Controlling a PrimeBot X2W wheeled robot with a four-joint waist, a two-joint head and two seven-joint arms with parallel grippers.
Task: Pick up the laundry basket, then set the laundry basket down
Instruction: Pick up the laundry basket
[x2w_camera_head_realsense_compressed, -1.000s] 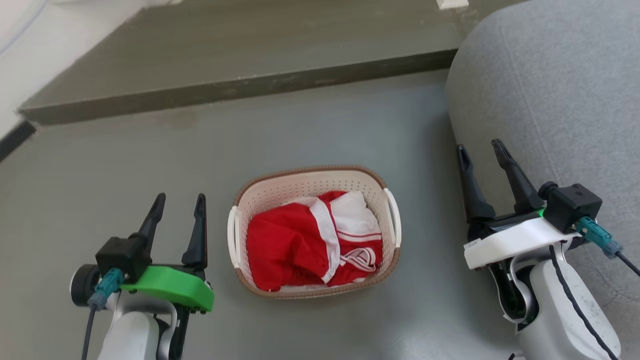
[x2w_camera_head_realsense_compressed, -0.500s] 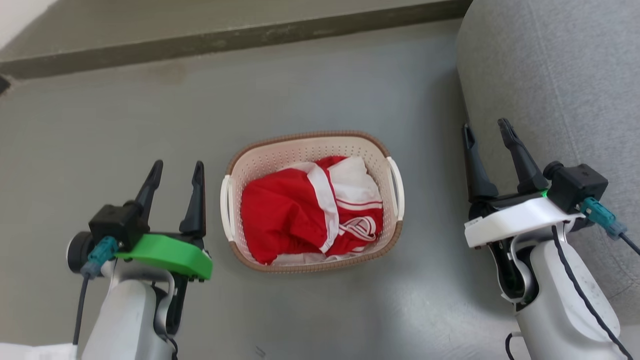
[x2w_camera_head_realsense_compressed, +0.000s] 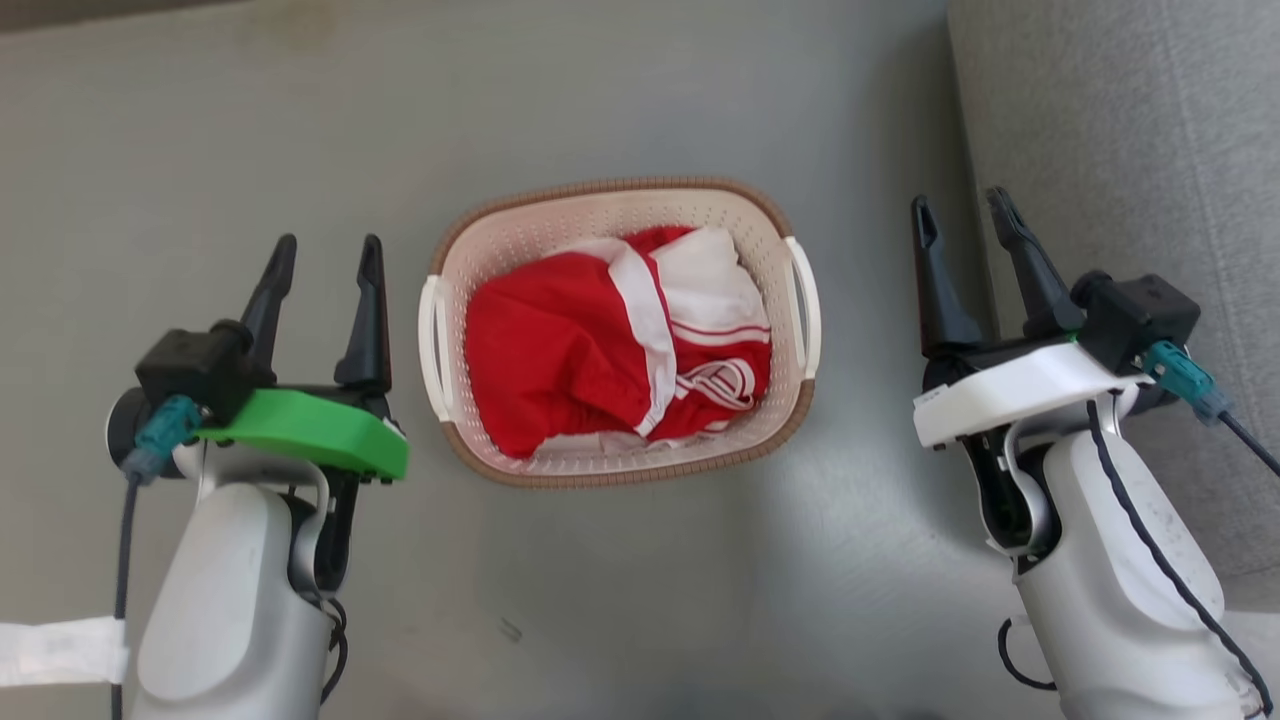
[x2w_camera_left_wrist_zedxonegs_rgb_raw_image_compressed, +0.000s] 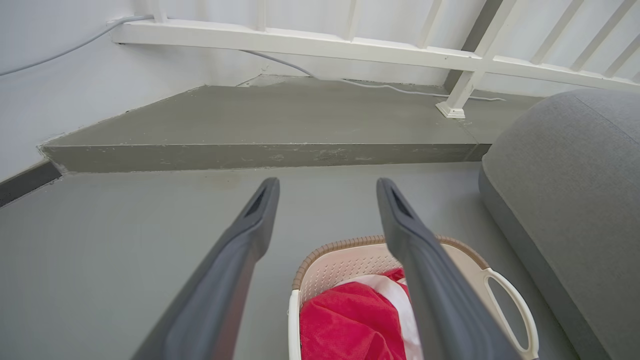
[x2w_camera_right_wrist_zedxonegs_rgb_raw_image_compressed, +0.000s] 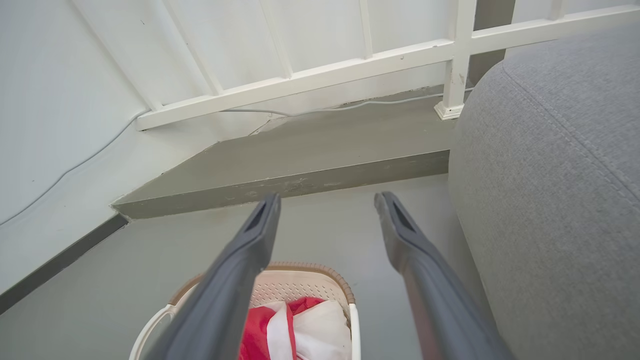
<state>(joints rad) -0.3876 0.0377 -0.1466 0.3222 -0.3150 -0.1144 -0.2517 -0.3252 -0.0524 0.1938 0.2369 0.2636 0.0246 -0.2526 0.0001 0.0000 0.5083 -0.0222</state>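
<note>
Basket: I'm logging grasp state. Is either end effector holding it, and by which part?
Nothing is held. The left end effector and right end effector are open, either side of the basket.

There is one laundry basket (x2w_camera_head_realsense_compressed: 560, 222), with two white loop handles (x2w_camera_head_realsense_compressed: 432, 345), one on each side. One red-and-white cloth bundle (x2w_camera_head_realsense_compressed: 560, 350) lies in it; the garment count cannot be told. Two grippers — the left gripper (x2w_camera_head_realsense_compressed: 328, 248) and the right gripper (x2w_camera_head_realsense_compressed: 960, 202) — have two dark fingers (x2w_camera_head_realsense_compressed: 270, 295) each. There is one grey sofa (x2w_camera_head_realsense_compressed: 1120, 150).
</note>
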